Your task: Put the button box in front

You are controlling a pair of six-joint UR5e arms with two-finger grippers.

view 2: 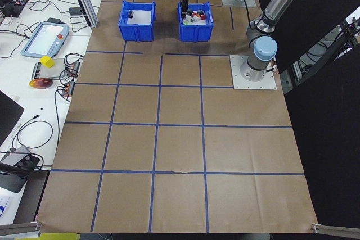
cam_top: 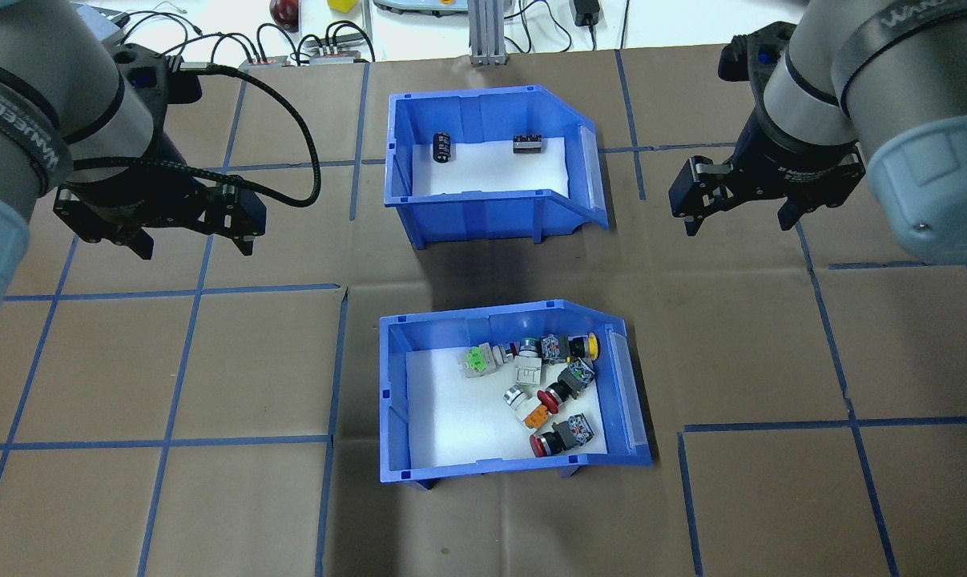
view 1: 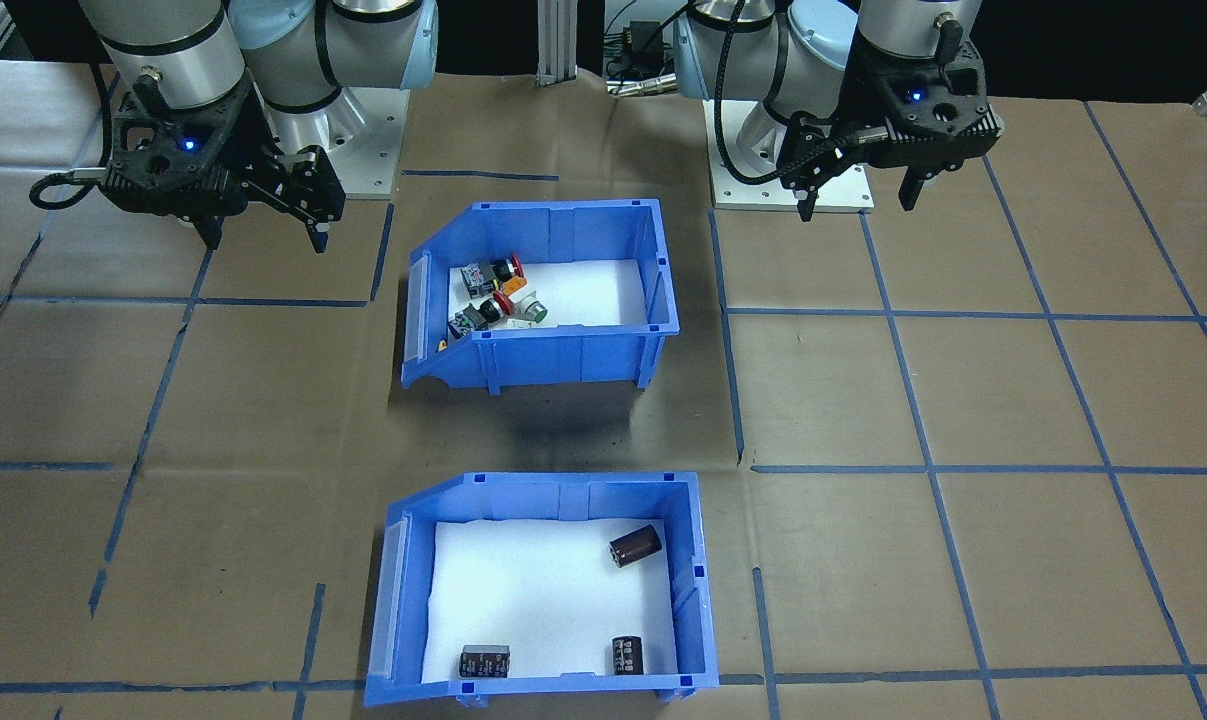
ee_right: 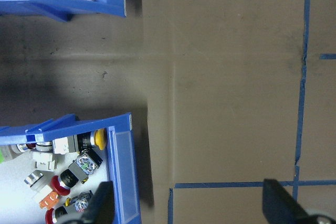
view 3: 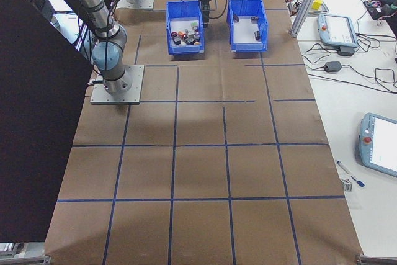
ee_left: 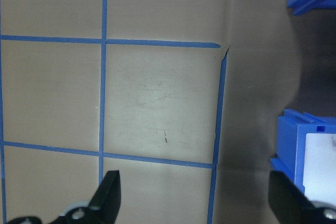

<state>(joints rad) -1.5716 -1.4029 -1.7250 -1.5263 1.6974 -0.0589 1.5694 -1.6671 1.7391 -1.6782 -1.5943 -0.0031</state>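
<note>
- Button box: near wall hides part of its switches in the front-facing view.
- Left gripper and right gripper: spread wide, empty, above the table.

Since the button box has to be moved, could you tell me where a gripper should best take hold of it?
Probably the button box is best gripped on a straight upright wall, from above: its top is open, so one finger can go inside and one outside. The wall facing the left gripper looks clear of switches; the sloped, cut-down end faces the right gripper.
</note>
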